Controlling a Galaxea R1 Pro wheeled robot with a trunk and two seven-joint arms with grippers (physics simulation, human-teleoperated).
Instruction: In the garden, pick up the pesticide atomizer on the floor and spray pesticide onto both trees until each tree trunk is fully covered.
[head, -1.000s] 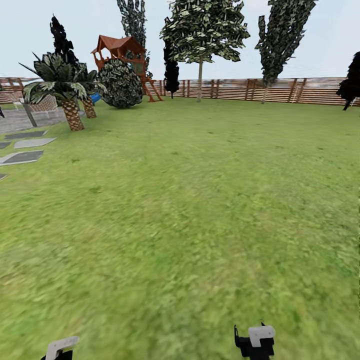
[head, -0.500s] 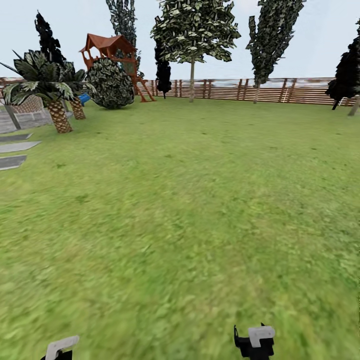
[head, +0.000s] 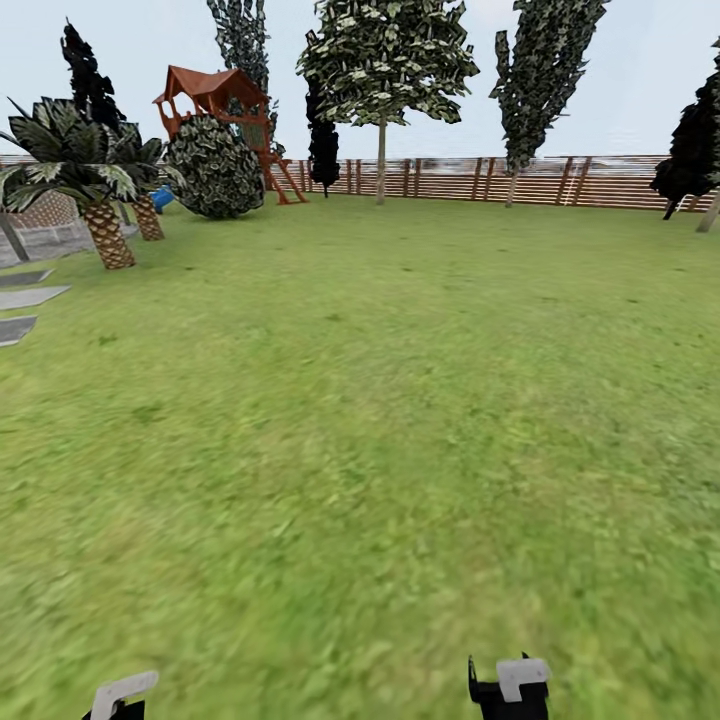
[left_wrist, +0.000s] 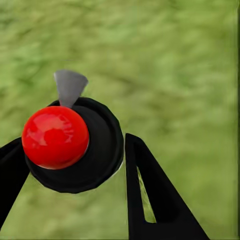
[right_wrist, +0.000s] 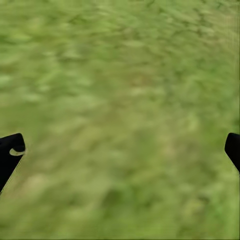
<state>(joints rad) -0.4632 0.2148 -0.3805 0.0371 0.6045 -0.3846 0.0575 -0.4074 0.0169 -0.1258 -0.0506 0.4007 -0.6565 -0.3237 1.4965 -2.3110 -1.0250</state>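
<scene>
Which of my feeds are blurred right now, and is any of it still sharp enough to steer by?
Head view: near lawn smeared, far wooden fence and playhouse fairly crisp. Right wrist view: grass all blurred, the open right gripper dark at the edges. Left wrist view: grass soft, but the red ball and black disc by the left gripper's finger are sharp, with a glossy highlight on the ball.

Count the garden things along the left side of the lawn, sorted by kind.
Palms: 2
Round bush: 1
Play tower: 1
Stepping stones: 3
Total: 7
</scene>
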